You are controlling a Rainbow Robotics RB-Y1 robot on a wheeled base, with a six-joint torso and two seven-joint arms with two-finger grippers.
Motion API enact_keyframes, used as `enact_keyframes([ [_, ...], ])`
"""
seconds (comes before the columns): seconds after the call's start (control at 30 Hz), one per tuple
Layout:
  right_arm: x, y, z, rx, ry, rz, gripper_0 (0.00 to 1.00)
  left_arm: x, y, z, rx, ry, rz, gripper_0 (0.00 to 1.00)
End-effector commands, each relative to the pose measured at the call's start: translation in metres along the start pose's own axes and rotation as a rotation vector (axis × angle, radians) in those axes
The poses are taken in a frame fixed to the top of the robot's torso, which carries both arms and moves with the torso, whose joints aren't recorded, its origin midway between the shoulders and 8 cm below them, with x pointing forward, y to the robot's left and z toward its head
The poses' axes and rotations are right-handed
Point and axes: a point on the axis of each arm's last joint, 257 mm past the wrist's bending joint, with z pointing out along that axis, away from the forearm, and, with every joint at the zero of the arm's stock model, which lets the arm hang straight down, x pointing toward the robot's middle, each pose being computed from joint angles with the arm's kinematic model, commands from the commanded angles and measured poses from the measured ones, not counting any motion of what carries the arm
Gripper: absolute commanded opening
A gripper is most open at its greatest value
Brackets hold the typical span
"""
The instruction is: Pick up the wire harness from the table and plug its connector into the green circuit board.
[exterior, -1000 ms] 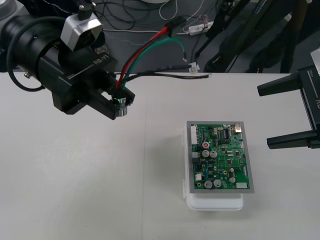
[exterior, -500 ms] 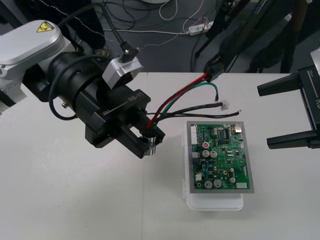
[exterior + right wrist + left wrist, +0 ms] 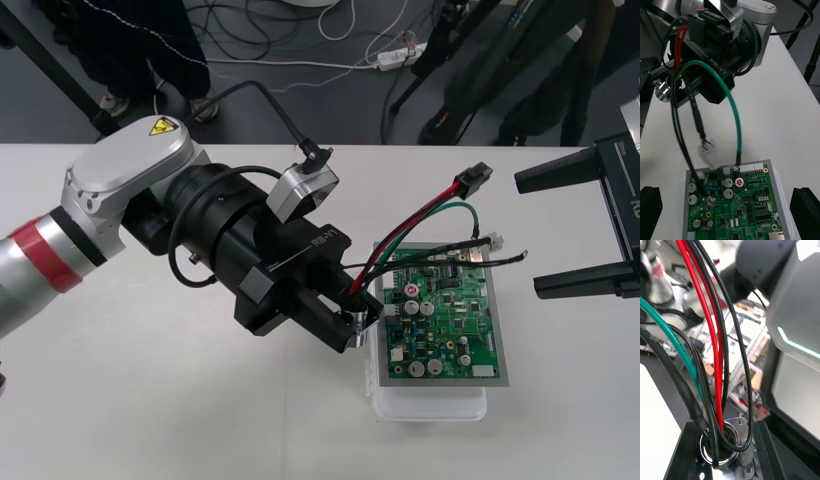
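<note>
1. The left gripper has its black fingers clamped on the harness's round metal socket. The socket's flange sits between them, just beside the left edge of the green circuit board.
2. From the socket, the harness wires (red, black and green) arch up and across over the board.
3. The small black plug hangs in the air past the board's far right corner and is not in the board.
4. A thicker black lead ends in a small white connector above the board's far edge.
5. The board sits on a white base on the surface.
6. "RB-Y1" is printed in white on the left gripper's body. A yellow warning triangle marks its arm.
7. The right gripper is at the right side with its fingers spread wide, holding nothing.
</note>
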Motion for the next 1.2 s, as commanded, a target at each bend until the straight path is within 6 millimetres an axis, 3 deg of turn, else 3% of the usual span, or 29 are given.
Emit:
enact_keyframes([
  [0.03,0.013,-0.001,-0.009,0.005,0.014,0.103,1.0,-0.008,0.0,0.003,0.032,-0.045,0.012,0.0],
  [0.33,0.008,-0.01,-0.026,-0.021,-0.074,0.16,1.0,-0.005,-0.014,0.012,0.069,-0.09,0.018,0.0],
  [0.53,0.003,-0.02,-0.034,-0.073,-0.119,0.092,1.0,-0.006,-0.02,0.018,0.092,-0.129,0.007,0.0],
  [0.8,-0.016,-0.053,-0.031,-0.15,-0.242,0.055,1.0,-0.009,-0.043,0.023,0.139,-0.199,-0.015,0.0],
  [1.03,-0.026,-0.051,-0.019,-0.203,-0.268,-0.009,1.0,-0.011,-0.057,0.031,0.178,-0.212,-0.017,0.0],
  [1.2,-0.049,-0.037,-0.014,-0.3,-0.365,0.023,1.0,-0.019,-0.067,0.046,0.233,-0.247,-0.016,0.0],
])
